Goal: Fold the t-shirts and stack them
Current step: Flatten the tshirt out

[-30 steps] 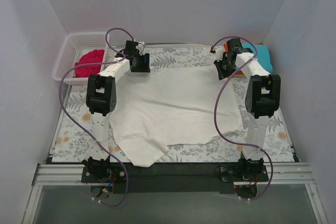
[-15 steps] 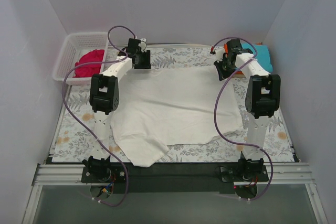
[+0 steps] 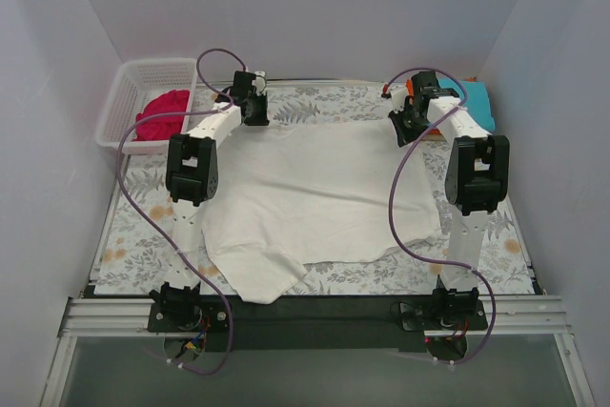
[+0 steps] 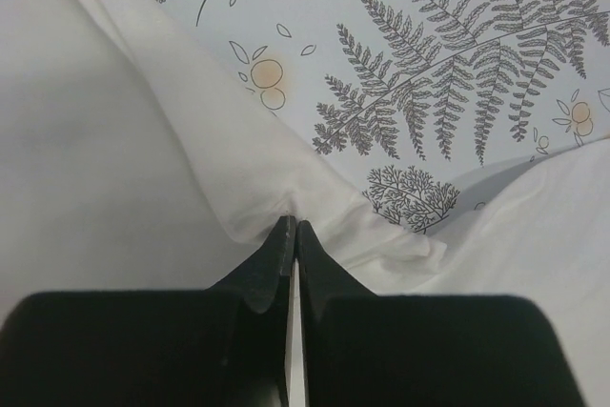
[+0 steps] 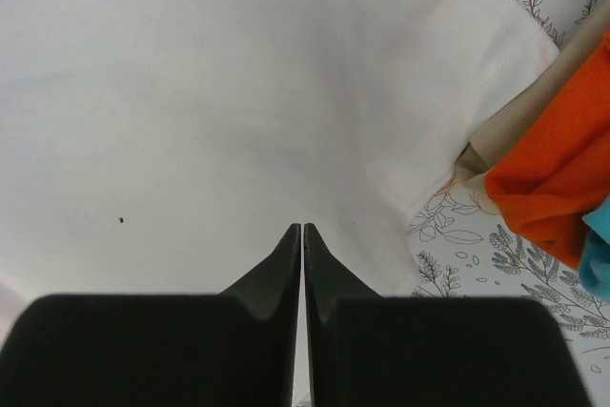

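Observation:
A large off-white t-shirt (image 3: 319,197) lies spread across the floral table. My left gripper (image 3: 255,113) is at its far left corner. In the left wrist view its jaws are shut on a pinched ridge of the shirt's edge (image 4: 238,197). At the far right corner my right gripper (image 3: 404,129) is shut, empty, over the same cloth (image 5: 238,92), which runs smooth up to the tips. A magenta t-shirt (image 3: 164,113) lies bunched in the basket. An orange t-shirt (image 5: 562,173) and a teal t-shirt (image 3: 477,102) lie stacked at the far right.
A white mesh basket (image 3: 129,92) stands at the far left corner. White walls enclose the table on three sides. One sleeve (image 3: 253,274) of the off-white shirt hangs toward the near edge, by the left arm's base.
My left gripper has shifted slightly toward the far edge and closed on the shirt's corner; earlier it stood open. The right gripper has stayed where it was.

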Action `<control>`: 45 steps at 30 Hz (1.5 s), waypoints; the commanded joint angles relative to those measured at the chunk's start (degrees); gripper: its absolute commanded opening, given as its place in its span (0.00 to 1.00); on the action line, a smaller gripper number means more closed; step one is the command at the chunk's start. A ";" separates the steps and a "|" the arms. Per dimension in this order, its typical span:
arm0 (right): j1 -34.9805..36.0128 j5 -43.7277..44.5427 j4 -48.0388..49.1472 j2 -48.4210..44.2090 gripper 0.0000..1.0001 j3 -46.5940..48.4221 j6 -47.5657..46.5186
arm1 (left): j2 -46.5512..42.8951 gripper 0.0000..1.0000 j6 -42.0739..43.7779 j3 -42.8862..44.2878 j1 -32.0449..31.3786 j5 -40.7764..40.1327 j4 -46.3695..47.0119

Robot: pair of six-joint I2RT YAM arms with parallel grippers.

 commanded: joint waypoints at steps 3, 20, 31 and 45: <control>-0.27 -0.29 1.29 -1.12 0.08 -0.29 -0.61 | -2.12 0.00 0.73 3.07 -0.26 0.68 0.33; -0.27 -0.64 1.20 -1.56 0.08 -1.69 -0.87 | 4.73 0.34 2.14 7.46 -2.37 11.23 18.96; -0.18 -1.08 1.20 -3.23 0.08 -3.01 -1.49 | -15.46 0.48 1.26 -11.06 -0.35 9.04 18.97; -0.27 0.06 1.81 1.25 0.08 -3.27 -1.31 | -22.07 0.40 1.17 -29.27 4.14 0.87 8.77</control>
